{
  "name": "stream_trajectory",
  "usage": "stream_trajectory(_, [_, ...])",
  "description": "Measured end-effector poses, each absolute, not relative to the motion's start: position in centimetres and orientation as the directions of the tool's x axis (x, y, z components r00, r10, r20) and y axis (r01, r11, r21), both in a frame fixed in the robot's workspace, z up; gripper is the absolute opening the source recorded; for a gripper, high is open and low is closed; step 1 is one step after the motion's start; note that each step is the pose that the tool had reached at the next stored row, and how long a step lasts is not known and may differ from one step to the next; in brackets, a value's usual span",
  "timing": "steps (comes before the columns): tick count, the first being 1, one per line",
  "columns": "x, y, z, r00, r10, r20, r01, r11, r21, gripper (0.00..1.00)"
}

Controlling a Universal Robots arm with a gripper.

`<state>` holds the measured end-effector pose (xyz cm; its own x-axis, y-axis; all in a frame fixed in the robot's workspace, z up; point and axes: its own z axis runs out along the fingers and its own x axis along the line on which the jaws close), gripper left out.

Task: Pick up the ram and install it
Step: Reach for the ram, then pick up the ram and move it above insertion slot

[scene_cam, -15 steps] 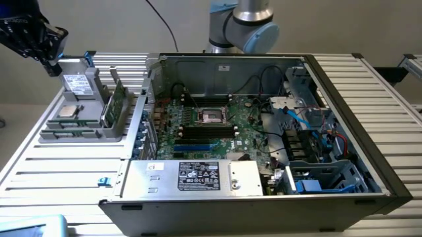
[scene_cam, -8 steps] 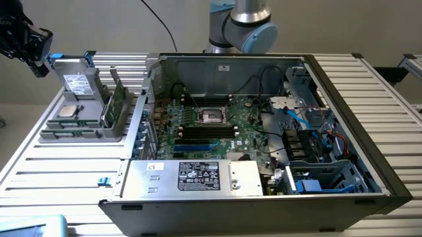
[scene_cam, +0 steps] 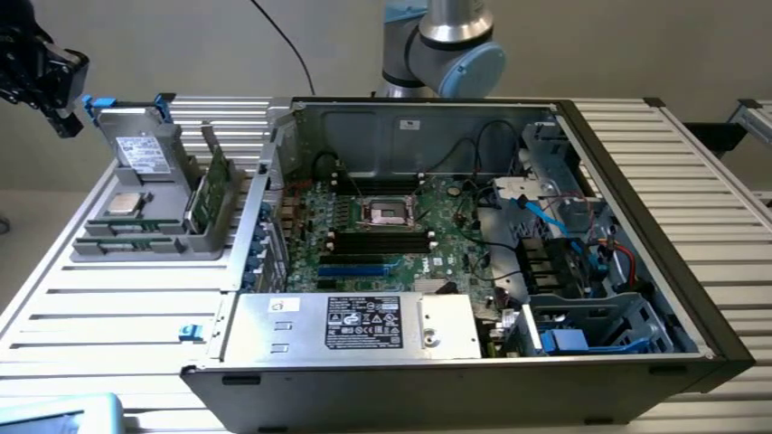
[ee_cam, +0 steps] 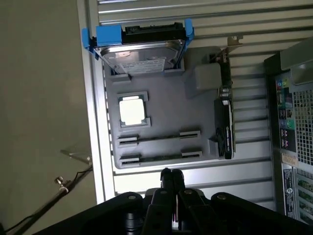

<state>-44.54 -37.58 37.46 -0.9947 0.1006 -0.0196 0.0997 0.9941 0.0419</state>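
Fingers [ee_cam: 167,177] on the gripper [ee_cam: 171,173] are closest to the wrist cam, pressed together with nothing between them. Gripper hangs well above the grey tray [ee_cam: 166,98], no contact. Ram [ee_cam: 159,157] stands on edge in one of the tray's long slots, at the end opposite the drive [ee_cam: 139,56], with the processor chip [ee_cam: 132,110] between them. Motherboard [scene_cam: 380,240] is in the open case beside the tray, and its black slots look empty. My read: approach to the pick, nothing grasped yet. The grasp calls for spreading the fingers and squaring them across the stick's thin top edge.
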Motion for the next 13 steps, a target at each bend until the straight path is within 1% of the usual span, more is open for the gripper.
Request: stream_trajectory(13, [-44.55, -37.57, 37.46, -0.996, 0.09, -0.019, 0.089, 0.995, 0.042, 0.11])
